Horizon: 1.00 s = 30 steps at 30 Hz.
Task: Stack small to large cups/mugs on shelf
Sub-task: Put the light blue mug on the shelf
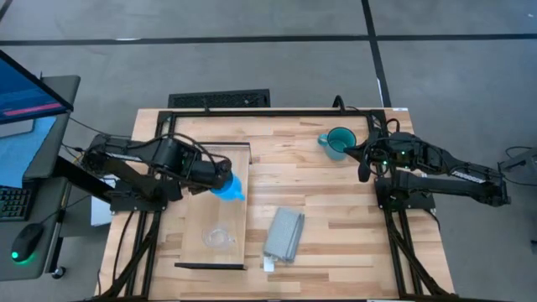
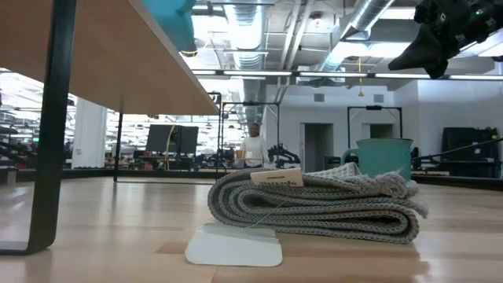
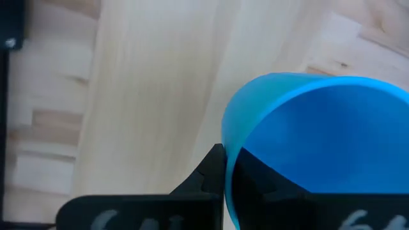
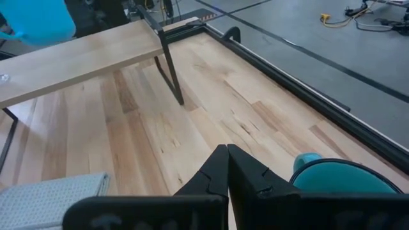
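Observation:
The bright blue mug is in my left gripper, above the middle of the pale wood shelf. The small clear cup stands on the shelf's near part. On the tabletop near the far right stands the teal mug, which also shows in the right wrist view as the teal mug. My right gripper hovers shut just beside it on its near side, touching nothing; in the high view it is my right gripper. My left gripper holds the blue mug by its rim, one finger outside the wall and one inside. The fingers come steeply down from the table's left. The mug is tilted with its mouth toward the gripper, and in the right wrist view the mug is lifted clear of the shelf.
A folded grey cloth with a white tag lies on the table right of the shelf. The shelf stands on dark metal legs. Bare tabletop lies between the cloth and the right arm's base. A monitor and mouse sit off the table's left.

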Motion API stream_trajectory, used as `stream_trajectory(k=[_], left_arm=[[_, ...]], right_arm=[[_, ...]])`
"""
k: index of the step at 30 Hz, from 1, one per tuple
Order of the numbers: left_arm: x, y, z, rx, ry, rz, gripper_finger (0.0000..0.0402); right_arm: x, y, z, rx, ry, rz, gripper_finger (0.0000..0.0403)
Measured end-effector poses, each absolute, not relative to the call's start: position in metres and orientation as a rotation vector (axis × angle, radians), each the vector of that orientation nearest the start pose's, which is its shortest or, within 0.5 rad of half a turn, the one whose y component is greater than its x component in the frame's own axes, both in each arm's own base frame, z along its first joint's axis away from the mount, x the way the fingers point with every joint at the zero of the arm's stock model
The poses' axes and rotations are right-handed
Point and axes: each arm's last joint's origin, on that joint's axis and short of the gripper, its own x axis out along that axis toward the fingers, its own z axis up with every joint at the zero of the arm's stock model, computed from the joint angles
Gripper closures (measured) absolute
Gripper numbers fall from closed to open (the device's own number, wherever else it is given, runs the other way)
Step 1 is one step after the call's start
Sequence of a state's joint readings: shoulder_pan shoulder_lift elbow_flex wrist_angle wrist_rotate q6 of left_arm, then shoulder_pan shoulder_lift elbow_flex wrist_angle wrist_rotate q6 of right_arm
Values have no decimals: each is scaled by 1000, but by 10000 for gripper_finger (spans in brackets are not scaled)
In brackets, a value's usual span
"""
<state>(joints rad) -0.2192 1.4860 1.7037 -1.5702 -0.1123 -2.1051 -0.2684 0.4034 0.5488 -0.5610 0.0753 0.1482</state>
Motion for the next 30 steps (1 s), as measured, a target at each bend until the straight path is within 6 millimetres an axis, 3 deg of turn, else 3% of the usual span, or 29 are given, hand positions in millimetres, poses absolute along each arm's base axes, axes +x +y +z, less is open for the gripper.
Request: stream_trajectory(k=[9,18,30], left_arm=[[235,-71,362,-1549,977,1335,401],[237,-63,350,-1529,957,1405,401],[237,-62,350,-1540,952,1415,401]], right_arm=[[96,-29,264,147,389,-361,378],[96,-29,264,140,390,-360,378],[96,-29,264,106,390,-349,378]])
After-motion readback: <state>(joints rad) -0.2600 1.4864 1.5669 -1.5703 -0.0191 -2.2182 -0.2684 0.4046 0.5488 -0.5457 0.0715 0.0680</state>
